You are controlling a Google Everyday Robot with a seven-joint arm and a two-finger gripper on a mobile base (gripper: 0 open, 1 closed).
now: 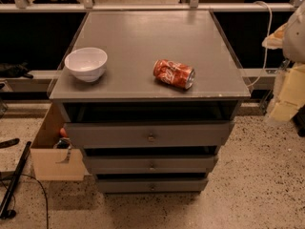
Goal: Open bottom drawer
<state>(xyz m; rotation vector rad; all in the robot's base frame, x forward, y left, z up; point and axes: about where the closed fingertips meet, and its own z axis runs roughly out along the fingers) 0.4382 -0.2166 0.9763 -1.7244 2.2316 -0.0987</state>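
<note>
The bottom drawer [152, 185] (front running left to right) lies well below and left of the gripper [296, 32], seemingly the pale shape at upper right. Whether it is spread or closed isn't visible.

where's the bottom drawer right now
Camera view, low centre: the bottom drawer sits lowest in the grey cabinet, under the middle drawer. The end effector is at the right edge.

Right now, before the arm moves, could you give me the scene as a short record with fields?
cabinet: grey, three drawers
bottom drawer: slimmest front, knob at centre, nothing touching it
on top: white bowl at left, red can lying on its side at right
floor: cardboard box left of cabinet
gripper: at upper right
</note>
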